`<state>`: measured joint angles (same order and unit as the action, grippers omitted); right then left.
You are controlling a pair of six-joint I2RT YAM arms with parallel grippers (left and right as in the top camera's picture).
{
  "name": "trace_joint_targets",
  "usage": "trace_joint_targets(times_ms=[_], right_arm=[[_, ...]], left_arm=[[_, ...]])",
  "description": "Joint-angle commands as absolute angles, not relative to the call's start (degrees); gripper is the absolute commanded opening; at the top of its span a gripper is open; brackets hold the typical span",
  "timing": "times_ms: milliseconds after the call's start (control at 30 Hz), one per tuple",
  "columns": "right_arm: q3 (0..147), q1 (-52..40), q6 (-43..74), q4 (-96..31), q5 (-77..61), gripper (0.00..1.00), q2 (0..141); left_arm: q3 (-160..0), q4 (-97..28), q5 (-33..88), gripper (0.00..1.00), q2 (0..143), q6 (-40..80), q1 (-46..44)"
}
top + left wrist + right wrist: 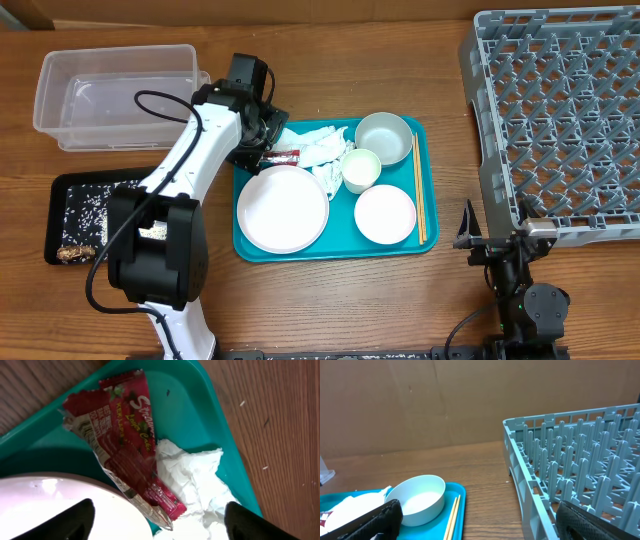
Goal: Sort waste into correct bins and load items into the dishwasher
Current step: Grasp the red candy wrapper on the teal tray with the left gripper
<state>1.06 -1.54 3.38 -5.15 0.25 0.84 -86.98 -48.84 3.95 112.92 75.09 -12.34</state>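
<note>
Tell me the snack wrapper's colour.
The snack wrapper is red with white lettering; left wrist view shows it best.

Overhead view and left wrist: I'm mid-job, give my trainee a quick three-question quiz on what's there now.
1. True or false: the dish rack already holds a plate.
2. The open left hand hovers over: A chopsticks, B snack wrapper, C cup.
3. Fill in: the rice scraps lie in the ____ tray.

Key: 1 false; 2 B; 3 black.
</note>
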Motion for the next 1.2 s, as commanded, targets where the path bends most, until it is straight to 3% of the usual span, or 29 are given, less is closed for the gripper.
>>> trace_joint_targets(times_ms=[0,800,1000,1167], right_arm=[[0.4,-1.5,3.2,-4.8,0.4,1.00,0.2],[0.4,-1.5,3.2,-4.8,0.4,1.00,0.2],[0.4,-1.5,3.2,-4.8,0.4,1.00,0.2],[0.4,-1.5,3.2,-4.8,0.4,1.00,0.2]], left_arm=[[-86.3,-49.2,2.3,0.83,113.2,75.4,-12.3],[-81.4,-41.8,0.4,0.82,113.2,74.3,-12.4],[-81.4,-41.1,-0.7,0.67,113.2,74.4,-12.4],[-81.2,-41.0,-0.7,0.63,113.2,74.4,-12.4]])
